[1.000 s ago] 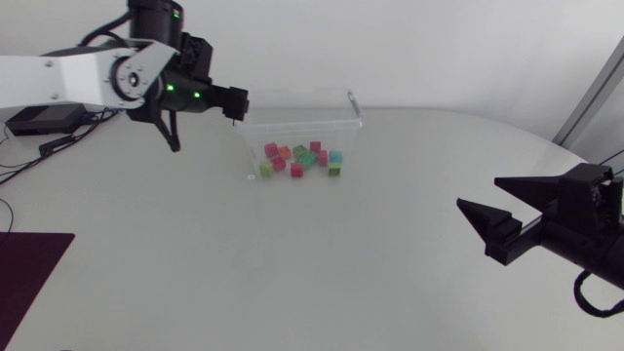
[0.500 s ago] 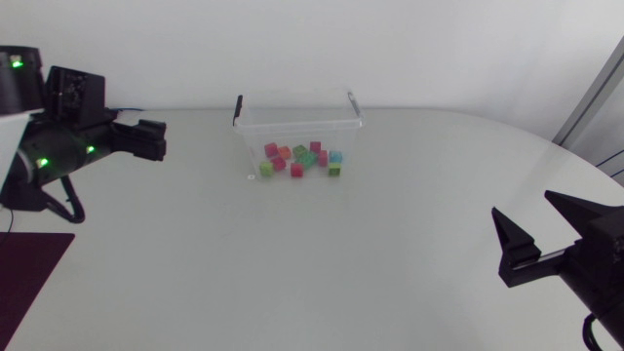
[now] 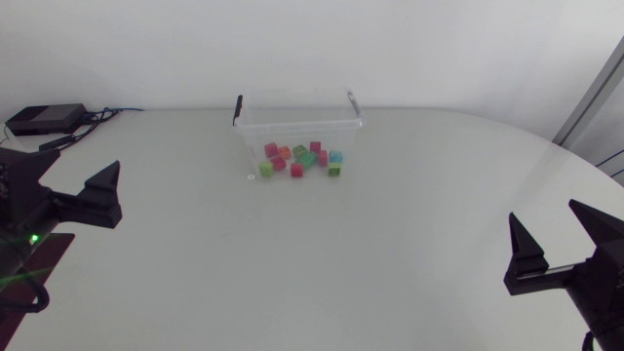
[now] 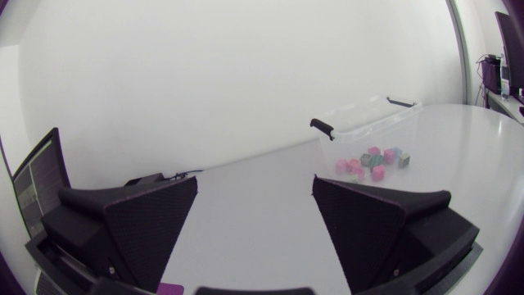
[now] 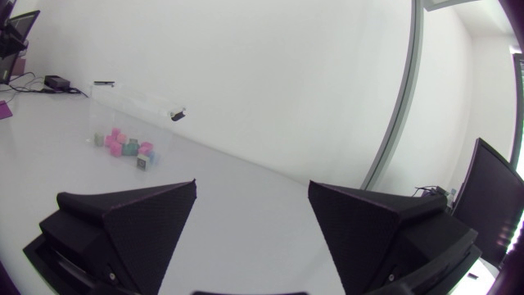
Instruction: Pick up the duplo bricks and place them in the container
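One clear container [image 3: 295, 123]; about eleven duplo bricks [image 3: 307, 158], exact count unclear.

Left gripper [image 4: 255, 184], right gripper [image 5: 252, 187], both agape.

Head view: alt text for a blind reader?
A clear plastic container with black handles holds small multicoloured duplo bricks on a white table. The matte black left gripper and right gripper sit open and empty at the side edges.

Head camera overhead; wrist cameras low, toward shared container [image 3: 292, 124]
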